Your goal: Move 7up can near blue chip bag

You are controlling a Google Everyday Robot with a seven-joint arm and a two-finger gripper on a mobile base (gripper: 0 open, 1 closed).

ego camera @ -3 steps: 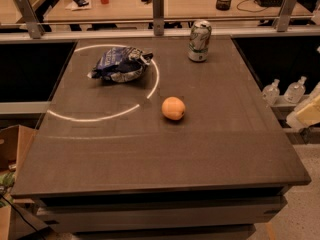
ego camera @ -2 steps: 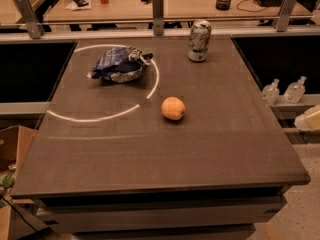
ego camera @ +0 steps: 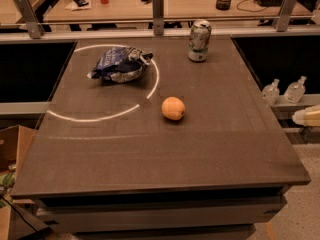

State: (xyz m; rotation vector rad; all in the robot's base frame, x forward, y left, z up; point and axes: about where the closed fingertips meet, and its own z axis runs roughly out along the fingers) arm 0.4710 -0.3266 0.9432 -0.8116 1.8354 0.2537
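The 7up can (ego camera: 199, 40) stands upright near the far edge of the dark table (ego camera: 165, 154), right of centre. The blue chip bag (ego camera: 119, 65) lies crumpled at the far left, inside a white circle drawn on the tabletop. The two are well apart. My gripper (ego camera: 306, 117) shows only as a pale shape at the right edge of the view, beyond the table's right side and far from the can. It touches nothing on the table.
An orange fruit (ego camera: 173, 108) lies near the table's middle, between the can and the near edge. Two small clear bottles (ego camera: 283, 90) stand on a ledge to the right. A railing with metal posts (ego camera: 158, 6) runs behind the table. A cardboard box (ego camera: 11, 149) sits at the left.
The pale gripper shape at the right edge has dropped lower and shows less than a second ago. The can, bag and orange have not moved.
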